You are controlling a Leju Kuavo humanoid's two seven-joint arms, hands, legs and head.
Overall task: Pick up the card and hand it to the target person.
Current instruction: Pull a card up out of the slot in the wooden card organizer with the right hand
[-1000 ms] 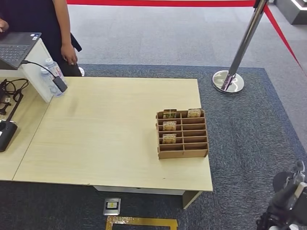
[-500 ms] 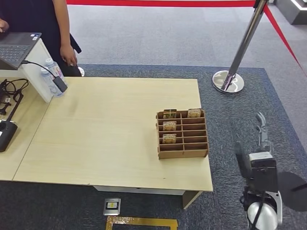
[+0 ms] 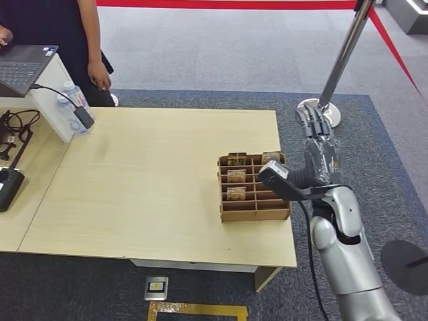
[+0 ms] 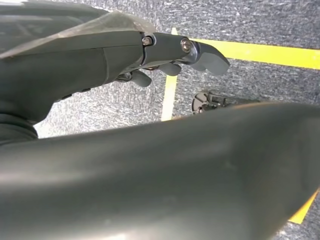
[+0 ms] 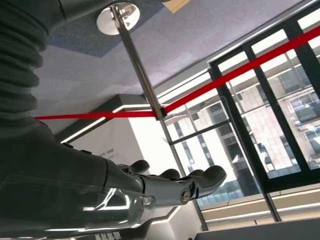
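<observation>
Wooden table (image 3: 151,180): one light rectangular top standing on dark blue-grey carpet (image 3: 353,174), abutting a second desk surface (image 3: 20,200) at its left end. Person (image 3: 75,40): one, in dark clothing, standing beyond the far left corner of the table with one hand (image 3: 99,75) hanging near the edge. Right arm (image 3: 348,261): one silver arm rising from the lower right, just off the table's right end. Stanchion (image 3: 333,73): one chrome post on a round base, carrying red barrier tape (image 3: 227,4), standing on the floor behind the right hand. Card holder (image 3: 254,187): one brown slotted box of two columns, near the right end of the table. Right hand (image 3: 315,150): raised and holding nothing, fingers extended upward and apart, the black wrist camera reaching across the box's right side and partly hiding it. Left hand (image 4: 170,55): hanging over grey floor marked with yellow tape (image 4: 168,95); the fingers lie fairly straight with nothing in them, though most of the hand is obscured. Laptop (image 3: 23,63): one, on a white stand at far left. Water bottles (image 3: 73,107): two, beside the stand. Cards (image 3: 235,176): four appear to stand in the holder, three in the left column and one (image 3: 270,158) at the back of the right column, none touched by either hand.
</observation>
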